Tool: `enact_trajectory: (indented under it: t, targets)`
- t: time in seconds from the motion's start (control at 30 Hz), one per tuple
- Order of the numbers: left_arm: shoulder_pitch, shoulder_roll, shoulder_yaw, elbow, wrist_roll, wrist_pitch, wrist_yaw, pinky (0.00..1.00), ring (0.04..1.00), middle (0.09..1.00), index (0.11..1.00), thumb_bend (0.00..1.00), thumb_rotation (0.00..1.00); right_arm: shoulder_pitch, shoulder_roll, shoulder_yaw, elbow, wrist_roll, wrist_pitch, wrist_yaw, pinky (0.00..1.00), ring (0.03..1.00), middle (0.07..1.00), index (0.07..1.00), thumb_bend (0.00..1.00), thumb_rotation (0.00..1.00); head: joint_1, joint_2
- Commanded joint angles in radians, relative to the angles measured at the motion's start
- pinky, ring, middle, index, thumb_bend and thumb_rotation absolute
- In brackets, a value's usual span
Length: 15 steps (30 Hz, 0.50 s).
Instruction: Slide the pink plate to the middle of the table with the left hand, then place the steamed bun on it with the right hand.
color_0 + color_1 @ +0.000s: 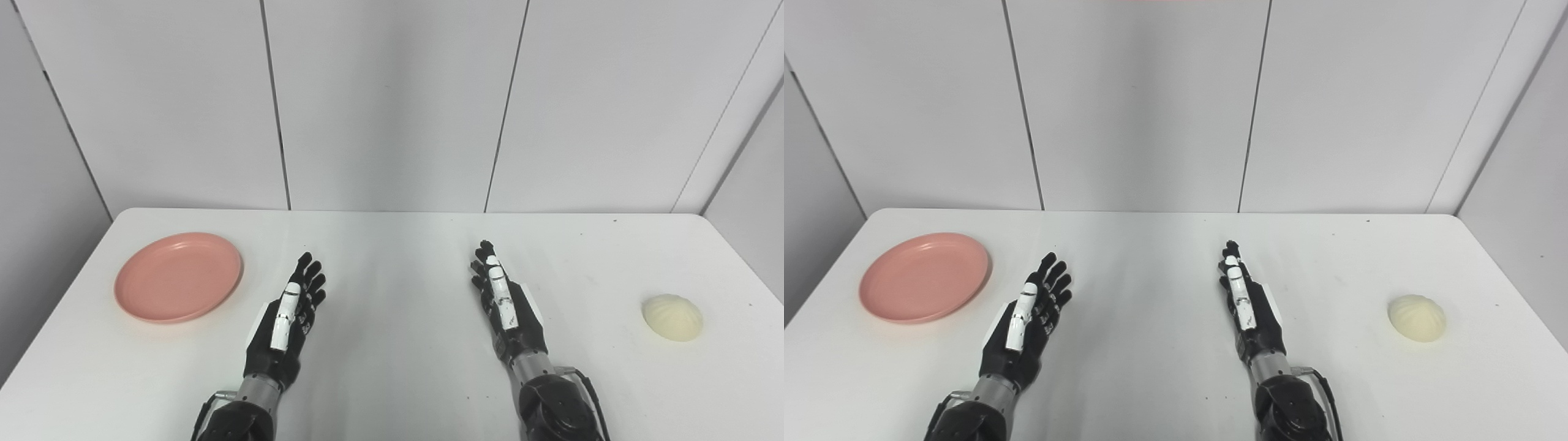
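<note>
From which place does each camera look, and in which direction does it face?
Left eye view: on the head, facing forward and down at the white table; shows both arms, left hand and right hand.
Right eye view: beside it, same direction; same arms and hands.
Shared: pink plate far left, steamed bun far right, both hands open.

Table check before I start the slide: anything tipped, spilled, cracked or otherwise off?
Nothing stands out. The pink plate lies flat and empty at the table's left, the steamed bun sits whole at the right, and the left hand and right hand are open between them.
</note>
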State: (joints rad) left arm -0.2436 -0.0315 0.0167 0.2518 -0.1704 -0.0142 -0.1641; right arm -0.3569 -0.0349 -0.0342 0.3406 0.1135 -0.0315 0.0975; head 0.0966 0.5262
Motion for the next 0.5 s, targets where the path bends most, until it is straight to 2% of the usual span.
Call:
enact_trajectory:
  t: [0.0, 0.47]
  targets:
    - [0.070, 0.008, 0.004, 0.085, -0.003, 0.042, 0.005, 1.00, 0.991, 0.999, 1.000, 0.40, 1.00, 0.049, 0.011, 0.002, 0.051, 0.007, -0.011, 0.006, 1.00, 1.000, 1.000, 1.000, 0.17, 1.00, 0.001, 0.001]
    - [0.068, 0.010, 0.003, 0.091, -0.004, 0.038, 0.000, 1.00, 0.991, 0.998, 1.000, 0.40, 1.00, 0.045, 0.009, -0.001, 0.062, 0.010, -0.016, 0.008, 1.00, 1.000, 1.000, 1.000, 0.17, 1.00, 0.002, 0.002]
